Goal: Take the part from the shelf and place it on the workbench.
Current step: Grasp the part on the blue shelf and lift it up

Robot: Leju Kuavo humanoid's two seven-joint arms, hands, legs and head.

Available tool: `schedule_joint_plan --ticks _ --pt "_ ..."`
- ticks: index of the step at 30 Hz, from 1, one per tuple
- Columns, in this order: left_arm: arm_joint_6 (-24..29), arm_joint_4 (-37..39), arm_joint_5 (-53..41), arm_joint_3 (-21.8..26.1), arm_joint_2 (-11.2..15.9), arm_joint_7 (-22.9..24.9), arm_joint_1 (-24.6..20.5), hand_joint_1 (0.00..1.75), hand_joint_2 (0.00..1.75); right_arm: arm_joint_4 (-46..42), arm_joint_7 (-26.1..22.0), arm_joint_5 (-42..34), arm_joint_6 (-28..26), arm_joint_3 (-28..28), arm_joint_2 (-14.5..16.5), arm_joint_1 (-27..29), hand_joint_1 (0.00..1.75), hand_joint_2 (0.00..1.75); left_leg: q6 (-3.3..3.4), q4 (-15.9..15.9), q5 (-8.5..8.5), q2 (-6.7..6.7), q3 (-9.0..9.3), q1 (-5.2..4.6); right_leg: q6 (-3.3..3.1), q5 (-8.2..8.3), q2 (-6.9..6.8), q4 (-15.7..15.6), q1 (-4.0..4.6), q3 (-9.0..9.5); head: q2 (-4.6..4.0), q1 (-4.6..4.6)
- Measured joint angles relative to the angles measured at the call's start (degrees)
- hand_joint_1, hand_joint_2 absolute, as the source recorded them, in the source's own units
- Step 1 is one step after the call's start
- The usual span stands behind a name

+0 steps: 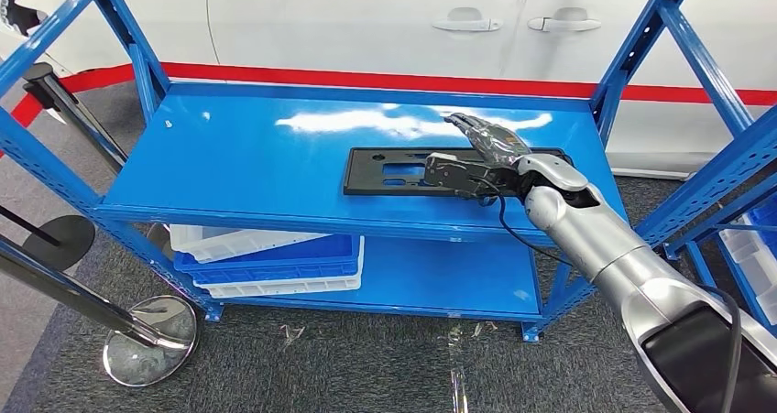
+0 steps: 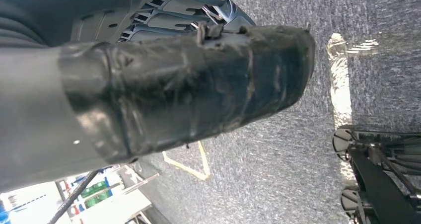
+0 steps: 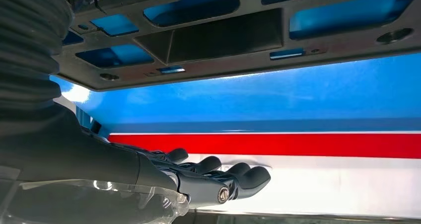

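Observation:
A flat black part [image 1: 394, 170] with several cut-outs lies on the top level of the blue shelf [image 1: 247, 157], towards its right. My right hand [image 1: 486, 157] is over the part's right end, thumb lying across the plate and fingers [image 1: 481, 131] stretched out past its back edge. The right wrist view shows the part [image 3: 223, 35] close by, with the straight fingers [image 3: 218, 172] held apart from it and nothing gripped. The left wrist view has my left hand's [image 2: 174, 85] taped thumb over grey carpet; its fingers are partly hidden.
Blue and white bins [image 1: 275, 257] sit on the lower shelf level. A white car [image 1: 366, 19] stands behind the shelf, with a red barrier belt in front of it. Chrome stanchion bases [image 1: 151, 340] are on the floor at the left. Another blue rack [image 1: 733, 157] stands at the right.

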Motion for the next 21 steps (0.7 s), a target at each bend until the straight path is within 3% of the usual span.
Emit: schedule_joint_plan --ticks 21 --pt "-0.7 0.0 0.2 0.4 -0.1 -3.6 0.0 0.0 0.0 4.0 0.6 1.0 -1.6 0.0 0.1 0.1 0.0 1.75 0.0 0.0 0.0 0.01 0.01 0.0 0.0 0.0 0.02 0.0 0.0 0.0 0.0 -0.01"
